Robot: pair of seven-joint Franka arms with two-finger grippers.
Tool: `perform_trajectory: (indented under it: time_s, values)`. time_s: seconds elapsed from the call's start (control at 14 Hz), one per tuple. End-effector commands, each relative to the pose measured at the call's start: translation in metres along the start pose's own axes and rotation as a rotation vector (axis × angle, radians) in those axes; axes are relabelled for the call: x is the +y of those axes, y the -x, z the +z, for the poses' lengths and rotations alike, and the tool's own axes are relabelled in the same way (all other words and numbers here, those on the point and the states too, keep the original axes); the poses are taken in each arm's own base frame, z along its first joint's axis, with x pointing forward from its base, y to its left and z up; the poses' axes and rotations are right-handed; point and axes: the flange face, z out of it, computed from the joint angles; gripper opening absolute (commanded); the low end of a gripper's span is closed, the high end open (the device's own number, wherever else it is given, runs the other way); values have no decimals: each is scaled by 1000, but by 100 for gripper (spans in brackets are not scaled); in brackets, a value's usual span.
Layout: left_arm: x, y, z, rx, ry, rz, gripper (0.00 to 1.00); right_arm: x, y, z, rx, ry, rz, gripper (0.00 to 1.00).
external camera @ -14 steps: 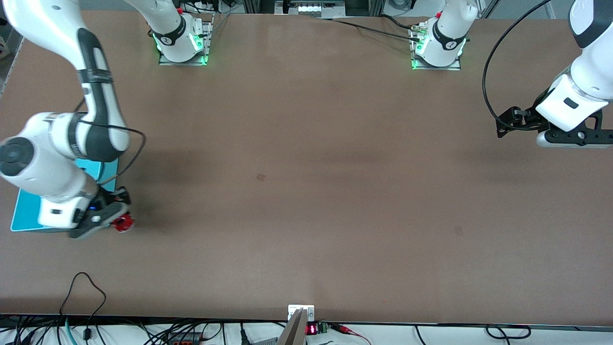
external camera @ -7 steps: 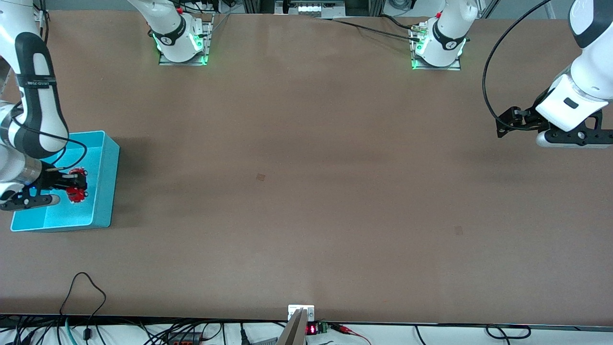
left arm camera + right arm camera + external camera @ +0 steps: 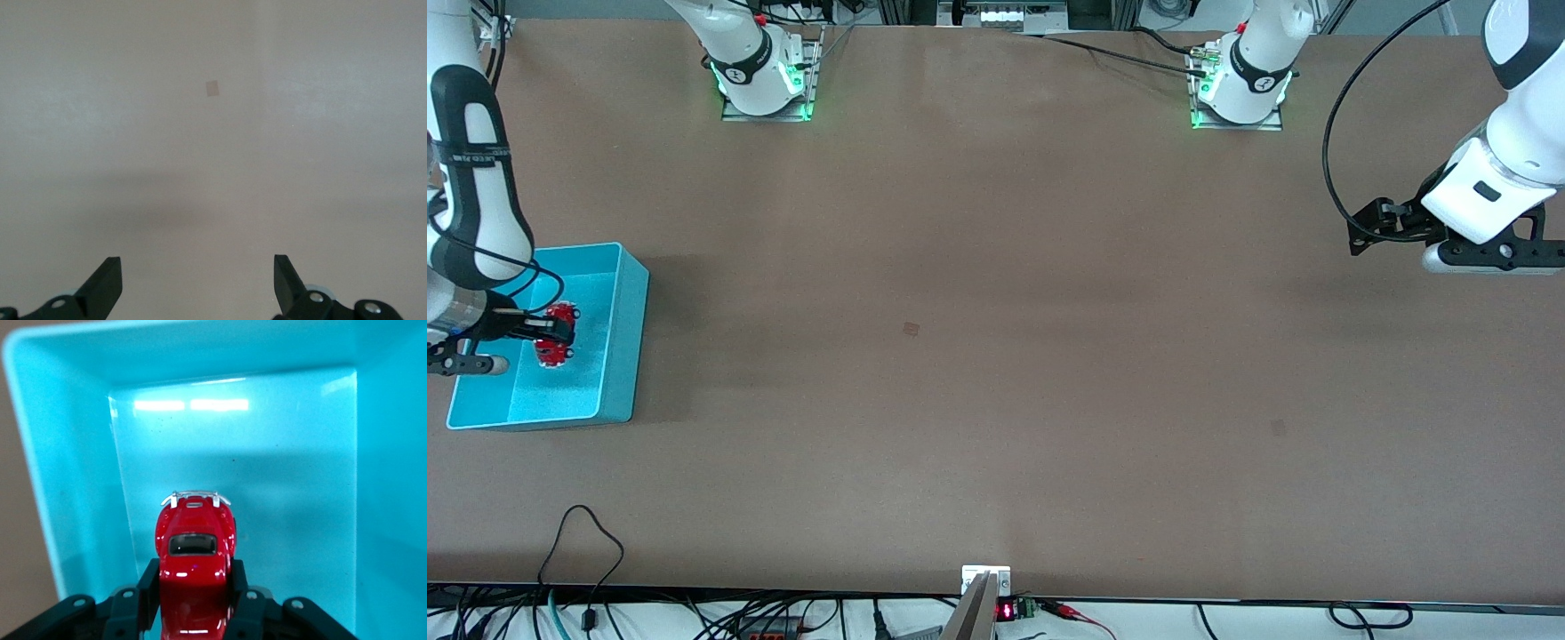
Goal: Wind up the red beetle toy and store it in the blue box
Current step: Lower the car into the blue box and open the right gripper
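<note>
Only the right wrist view shows right tool (image 3: 193, 587) pinching red beetle toy (image 3: 194, 543).

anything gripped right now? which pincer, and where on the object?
Right pincer grips the red beetle toy by its sides, over the blue box. Left pincer is open, holding nothing.

It looks like a robot lab: two white robot arms bolted to a big brown tabletop (image 3: 996, 267), with many cables (image 3: 694, 613) along its edge.

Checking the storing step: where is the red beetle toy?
The right gripper holds the red beetle toy over the inside of the blue box, at the right arm's table end.
</note>
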Motion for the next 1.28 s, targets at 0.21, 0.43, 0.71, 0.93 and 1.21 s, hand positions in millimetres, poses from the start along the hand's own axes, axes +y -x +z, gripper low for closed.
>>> perform_trajectory:
  time_s: [0.21, 0.43, 0.71, 0.93, 1.21]
  values:
    - [7, 3, -7, 1, 11, 2, 100, 10, 2, 50, 16, 10, 19, 7]
    - [7, 3, -6, -2, 11, 3, 100, 11, 4, 70, 12, 13, 16, 8]
    - [4, 4, -6, -6, 10, -4, 100, 10, 4, 59, 19, 11, 18, 100]
    - [4, 4, -6, -6, 10, -2, 100, -7, -6, 11, 53, 6, 2, 100]
    - [4, 3, -7, -4, 11, -2, 100, -42, -16, -84, 81, -22, 21, 100]
